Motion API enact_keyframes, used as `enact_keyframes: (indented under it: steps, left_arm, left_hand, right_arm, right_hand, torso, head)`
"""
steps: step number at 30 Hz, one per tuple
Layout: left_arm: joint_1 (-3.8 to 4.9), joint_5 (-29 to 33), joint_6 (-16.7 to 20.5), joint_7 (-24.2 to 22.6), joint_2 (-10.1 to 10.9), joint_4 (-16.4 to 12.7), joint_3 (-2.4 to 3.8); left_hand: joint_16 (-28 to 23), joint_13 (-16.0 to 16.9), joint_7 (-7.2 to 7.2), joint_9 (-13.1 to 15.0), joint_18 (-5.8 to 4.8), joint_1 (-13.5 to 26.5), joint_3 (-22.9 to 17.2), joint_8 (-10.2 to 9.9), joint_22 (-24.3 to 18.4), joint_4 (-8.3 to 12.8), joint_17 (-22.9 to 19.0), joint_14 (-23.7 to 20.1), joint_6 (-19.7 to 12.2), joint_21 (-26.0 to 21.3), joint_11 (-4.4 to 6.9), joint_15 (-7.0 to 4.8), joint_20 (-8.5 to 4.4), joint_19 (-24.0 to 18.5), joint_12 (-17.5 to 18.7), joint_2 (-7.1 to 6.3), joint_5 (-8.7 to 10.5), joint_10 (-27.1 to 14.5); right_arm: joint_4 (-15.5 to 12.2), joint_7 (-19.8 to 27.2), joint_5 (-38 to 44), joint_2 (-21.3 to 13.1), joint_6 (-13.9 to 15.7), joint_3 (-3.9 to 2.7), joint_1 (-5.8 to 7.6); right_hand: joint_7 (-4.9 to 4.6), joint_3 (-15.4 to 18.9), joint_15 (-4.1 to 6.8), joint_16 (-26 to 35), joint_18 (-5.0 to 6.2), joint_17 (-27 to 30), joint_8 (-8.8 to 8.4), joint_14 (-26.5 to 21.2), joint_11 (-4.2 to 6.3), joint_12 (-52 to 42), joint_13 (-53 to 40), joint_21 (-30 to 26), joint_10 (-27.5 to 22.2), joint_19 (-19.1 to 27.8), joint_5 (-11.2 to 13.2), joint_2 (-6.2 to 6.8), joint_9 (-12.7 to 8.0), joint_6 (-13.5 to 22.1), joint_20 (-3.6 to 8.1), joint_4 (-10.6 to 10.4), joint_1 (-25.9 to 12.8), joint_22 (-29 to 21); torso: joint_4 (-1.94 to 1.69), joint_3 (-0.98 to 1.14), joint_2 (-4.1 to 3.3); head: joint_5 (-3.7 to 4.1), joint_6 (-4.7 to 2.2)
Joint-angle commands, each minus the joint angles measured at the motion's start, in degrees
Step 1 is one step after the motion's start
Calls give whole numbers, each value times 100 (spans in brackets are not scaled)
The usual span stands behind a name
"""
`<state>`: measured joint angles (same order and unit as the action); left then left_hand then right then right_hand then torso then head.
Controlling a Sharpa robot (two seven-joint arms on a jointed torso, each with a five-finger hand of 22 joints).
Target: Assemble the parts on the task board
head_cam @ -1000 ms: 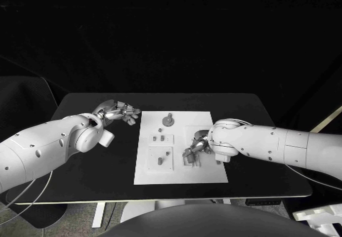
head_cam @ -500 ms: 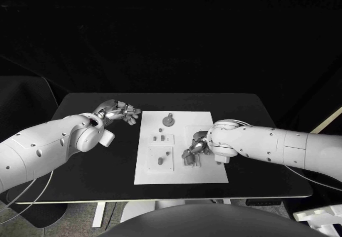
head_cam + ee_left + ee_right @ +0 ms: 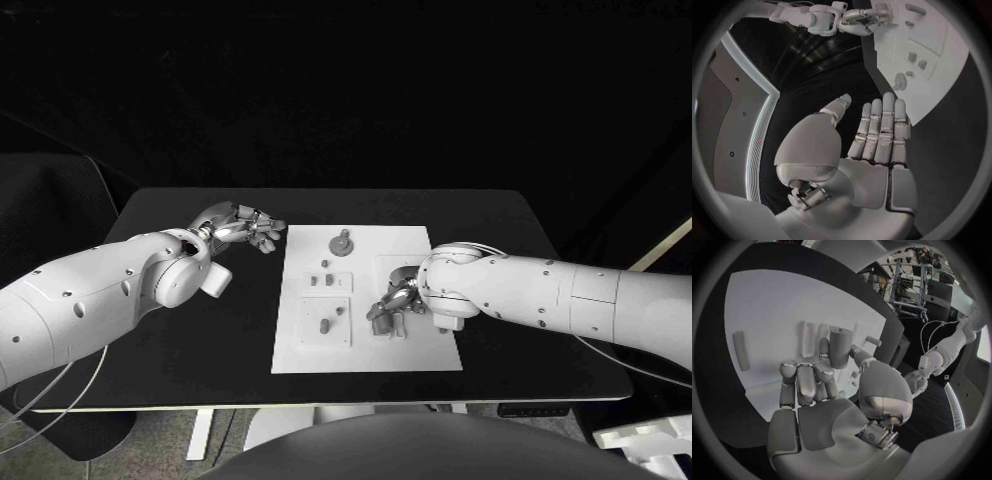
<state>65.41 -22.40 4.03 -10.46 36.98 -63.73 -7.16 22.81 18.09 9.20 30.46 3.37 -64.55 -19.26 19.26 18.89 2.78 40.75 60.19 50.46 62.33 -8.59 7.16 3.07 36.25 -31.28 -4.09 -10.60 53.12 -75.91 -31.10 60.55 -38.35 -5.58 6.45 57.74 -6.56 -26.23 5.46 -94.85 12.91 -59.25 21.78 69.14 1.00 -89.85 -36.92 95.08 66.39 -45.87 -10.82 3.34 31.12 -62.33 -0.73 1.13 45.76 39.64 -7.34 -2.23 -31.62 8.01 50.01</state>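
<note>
While the left hand [image 3: 242, 228] hovers empty with fingers extended beside the board [image 3: 368, 355], the right hand [image 3: 395, 304] pinches an upright grey part [image 3: 839, 346] over the board's right side.

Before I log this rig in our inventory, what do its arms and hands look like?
Both arms are smooth, glossy white shells with rounded joint housings and small dark screw dots. A thin pale cable loops beside each arm. The left hand and right hand are silver metal with segmented fingers; the wrist views show pale grey palm pads and a domed thumb base. No markings are legible.
</note>
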Motion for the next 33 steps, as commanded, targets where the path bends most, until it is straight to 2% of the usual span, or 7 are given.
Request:
enact_keyframes:
  steps: [1,14,20,29,33]
  left_arm:
    - [4,-5,-70,-37,-8,-8,4]
    - [4,-5,-65,-36,-11,-5,4]
    - [4,-5,-70,-29,-9,-7,4]
    - [4,-5,-73,-24,-10,-11,4]
    - [4,-5,-70,-20,-8,-12,4]
  left_hand:
    - [-19,8,-4,9,95,46,2,24,9,-29,6,22,15,26,-2,-1,-1,39,32,0,-12,38]
    - [-22,8,-4,9,95,49,2,23,9,-32,5,22,13,25,-2,-1,-1,38,34,1,-12,38]
    - [-24,8,-4,9,95,50,2,23,9,-33,5,23,13,24,-2,-1,-1,37,36,1,-12,38]
    - [-26,7,-3,9,95,52,3,22,8,-34,5,23,12,24,-2,-1,-2,37,38,1,-12,37]
    - [-27,7,-3,9,95,53,3,22,8,-34,5,23,11,24,-2,-1,-2,36,38,1,-12,37]
  right_arm:
    - [13,0,120,15,-88,26,-45]
    - [34,13,130,21,-49,27,-56]
    - [37,28,130,17,-65,27,-56]
    - [16,38,126,13,-97,28,-56]
    - [32,37,124,16,-18,28,-57]
  right_hand:
    - [-78,-7,39,-479,70,8,-34,7,6,26,-8,782,29,-9,-6,54,8,-130,-24,-41,-97,8]
    - [-78,-26,40,-479,81,11,-46,7,9,32,-13,780,30,-9,-5,165,-1,-131,-27,-100,-224,19]
    - [-80,-46,40,-474,90,14,-60,1,10,42,-15,775,22,-6,-5,261,-9,-121,-28,-131,-297,26]
    - [-81,-52,40,-473,92,15,-64,-1,10,44,-16,774,19,-5,-5,292,-11,-119,-28,-135,-313,28]
    - [-81,-54,40,-473,93,15,-64,-1,10,45,-16,774,19,-4,-6,299,-12,-118,-28,-136,-316,28]
  torso:
    - [5,5,0]
    - [2,3,-1]
    - [0,1,-2]
    - [1,1,0]
    - [2,2,-1]
  head:
    - [2,-1]
    - [14,-1]
    - [15,-1]
    - [10,-1]
    - [7,-1]
